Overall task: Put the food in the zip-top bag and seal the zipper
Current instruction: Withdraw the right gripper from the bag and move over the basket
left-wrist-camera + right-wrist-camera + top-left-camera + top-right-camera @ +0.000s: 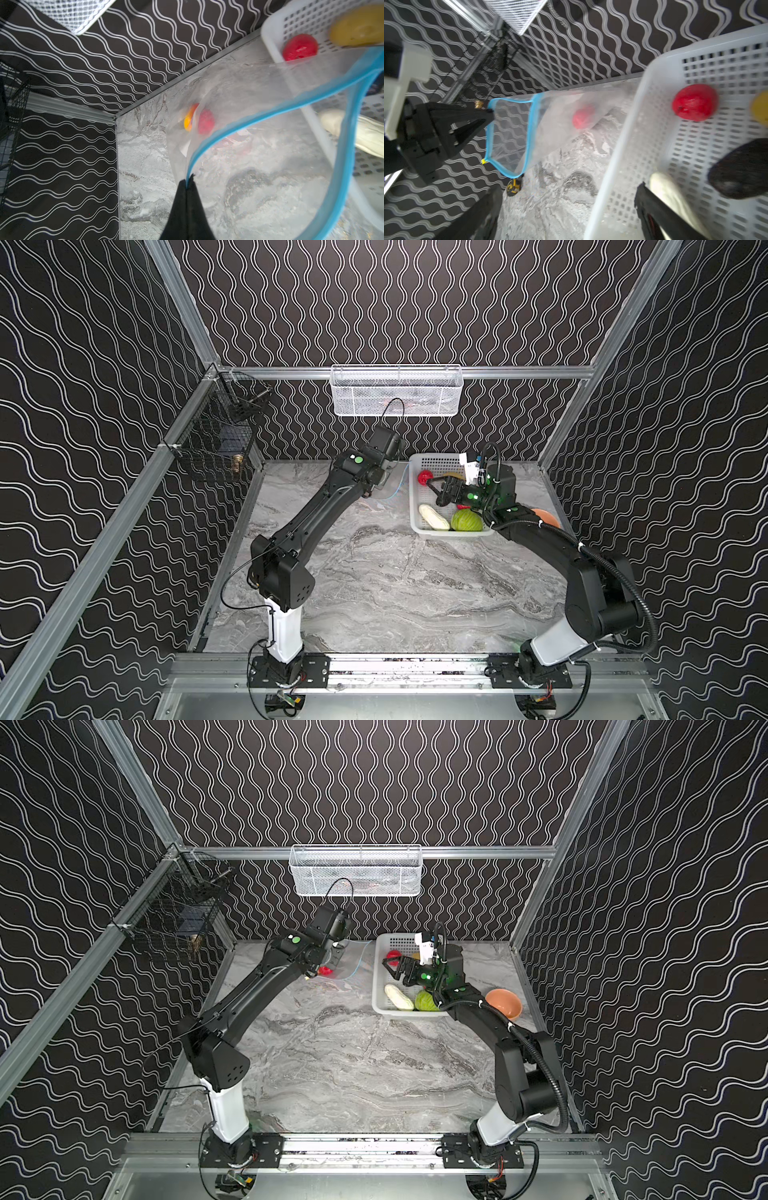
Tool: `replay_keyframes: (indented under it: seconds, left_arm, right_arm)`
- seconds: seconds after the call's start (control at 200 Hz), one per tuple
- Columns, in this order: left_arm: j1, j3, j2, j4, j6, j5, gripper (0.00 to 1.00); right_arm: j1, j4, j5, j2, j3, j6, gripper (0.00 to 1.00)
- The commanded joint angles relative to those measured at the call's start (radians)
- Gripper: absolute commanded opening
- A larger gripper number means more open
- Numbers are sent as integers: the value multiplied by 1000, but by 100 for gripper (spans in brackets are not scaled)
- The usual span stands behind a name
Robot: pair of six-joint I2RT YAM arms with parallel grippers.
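Zip-top bag hangs from the left gripper just beside the white basket, partly hidden by the left arm in both top views. A red piece and a yellow-orange fruit blur inside. Left gripper pinches the zipper; right gripper gapes wide above the basket, empty.

At the bench's back edge the right gripper hovers over a white basket holding a white long vegetable, green cabbage and red piece.

left arm stretched up toward frame centre, left gripper pinched fully closed. right arm bent in from lower right, right gripper spread wide, pointing left.
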Motion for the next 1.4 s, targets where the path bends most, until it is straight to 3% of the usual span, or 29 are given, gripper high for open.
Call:
replay_keyframes:
  seconds: [0.0, 0.38, 0.541, 0.971, 1.391]
  left_arm:
    - [23, -7, -4, 19, 2, 0, 0]
    - [32, -43, -58, 20, 8, 87, 0]
    - [32, -110, -97, 47, 10, 141, 0]
    - [31, -234, -165, 150, 66, 133, 0]
    - [31, -198, -150, 109, 49, 165, 0]
  right_arm:
    - [-11, -109, 53, 22, 65, -20, 99]
    - [-23, -414, 309, 50, 270, -16, 99]
    - [-23, -455, 375, 75, 298, 16, 99]
    - [-23, -593, 538, 199, 442, 74, 99]
    - [-23, -818, 642, 439, 776, -174, 99]
